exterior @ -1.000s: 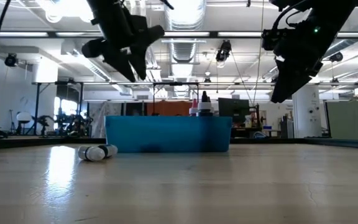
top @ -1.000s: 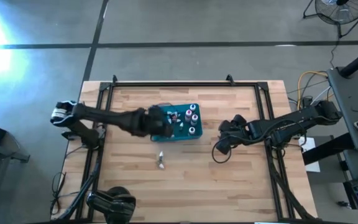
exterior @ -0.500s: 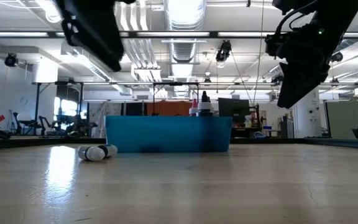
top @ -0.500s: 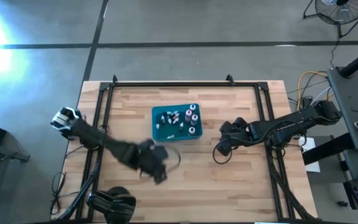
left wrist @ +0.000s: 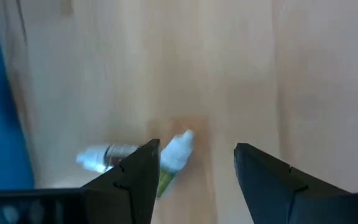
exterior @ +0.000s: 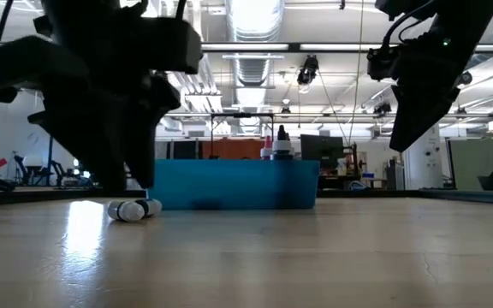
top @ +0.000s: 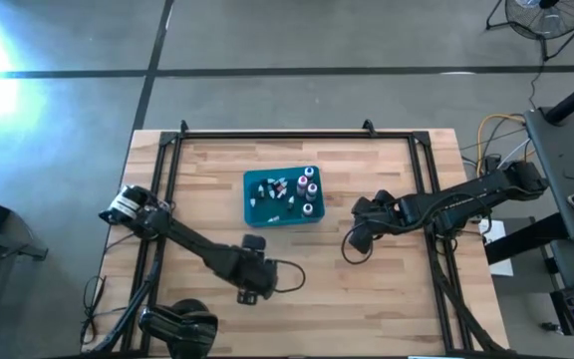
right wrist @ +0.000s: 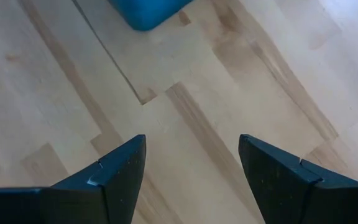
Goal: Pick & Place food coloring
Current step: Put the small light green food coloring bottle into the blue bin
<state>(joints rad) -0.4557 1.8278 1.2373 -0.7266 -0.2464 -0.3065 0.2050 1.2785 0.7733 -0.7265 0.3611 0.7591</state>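
Left pincer (left wrist: 194, 168) is partly open above two pale-capped food coloring bottles (left wrist: 178, 151) lying flat.

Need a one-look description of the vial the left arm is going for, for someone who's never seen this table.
Start at the teal bin in the middle of the wooden table. On bare wood just in front of it, under the open left gripper, two small vials lie on their sides. The target is the white-capped, green-bodied vial nearest the fingers; its neighbour looks pale and clear.
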